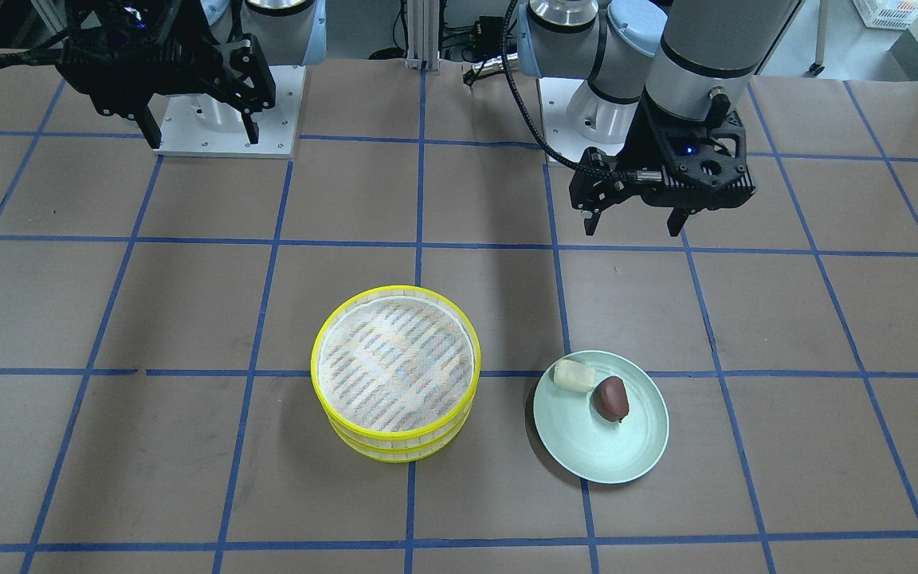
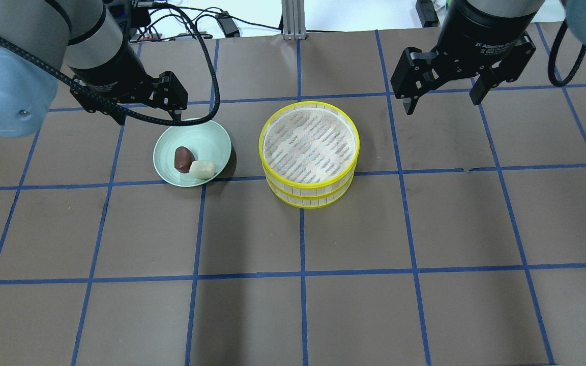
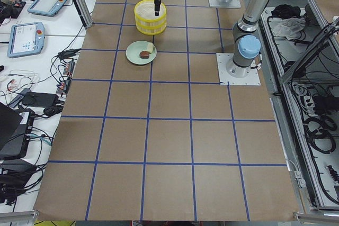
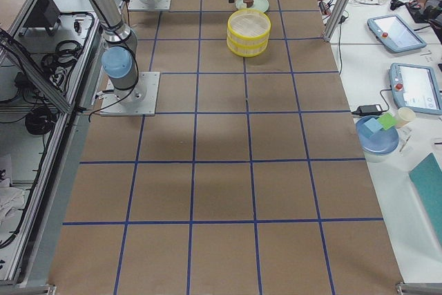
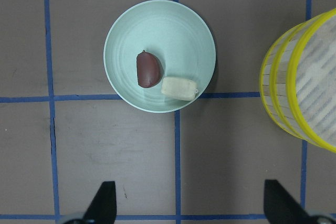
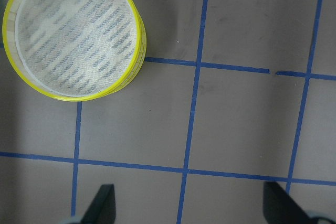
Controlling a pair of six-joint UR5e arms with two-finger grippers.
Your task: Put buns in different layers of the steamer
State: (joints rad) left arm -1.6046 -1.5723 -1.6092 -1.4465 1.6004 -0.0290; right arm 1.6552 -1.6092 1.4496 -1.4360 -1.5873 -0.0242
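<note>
The 2 trays of the steamer (image 2: 308, 194) stand stacked mid-table; the top floor is bare and the lower one is hidden. The left gripper (image 2: 146, 117) hangs wide open and empty near the plate (image 2: 196, 142). The right gripper (image 2: 443, 101), equally wide, hovers beside the steamer. On the plate, the brown bun (image 2: 183, 158) and white bun (image 2: 202, 169) seem to touch, so the left fingers should straddle 1 bun without nudging the other.

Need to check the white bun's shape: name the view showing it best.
Left wrist-mounted: white bun large, unobstructed on the mint-green plate. Overhead and front-facing show it smaller; side views barely; right wrist not.
</note>
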